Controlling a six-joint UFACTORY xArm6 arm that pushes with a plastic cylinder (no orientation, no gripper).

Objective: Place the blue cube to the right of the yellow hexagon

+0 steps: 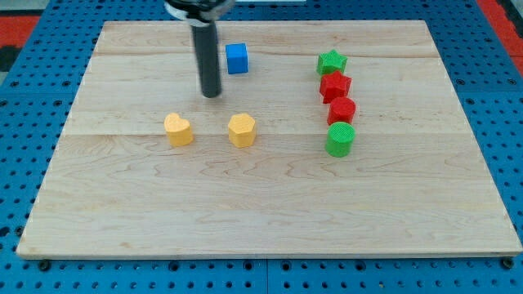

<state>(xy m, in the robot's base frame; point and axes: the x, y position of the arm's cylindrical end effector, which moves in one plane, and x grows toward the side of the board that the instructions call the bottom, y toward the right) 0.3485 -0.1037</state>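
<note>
The blue cube sits near the view's top, left of centre. The yellow hexagon lies below it, near the board's middle. My tip rests on the board just left of and below the blue cube, apart from it, and above and left of the yellow hexagon. The dark rod rises from the tip to the view's top edge.
A yellow heart lies left of the hexagon. On the right a column runs downward: green star, red block, red block, green cylinder. The wooden board sits on a blue pegboard.
</note>
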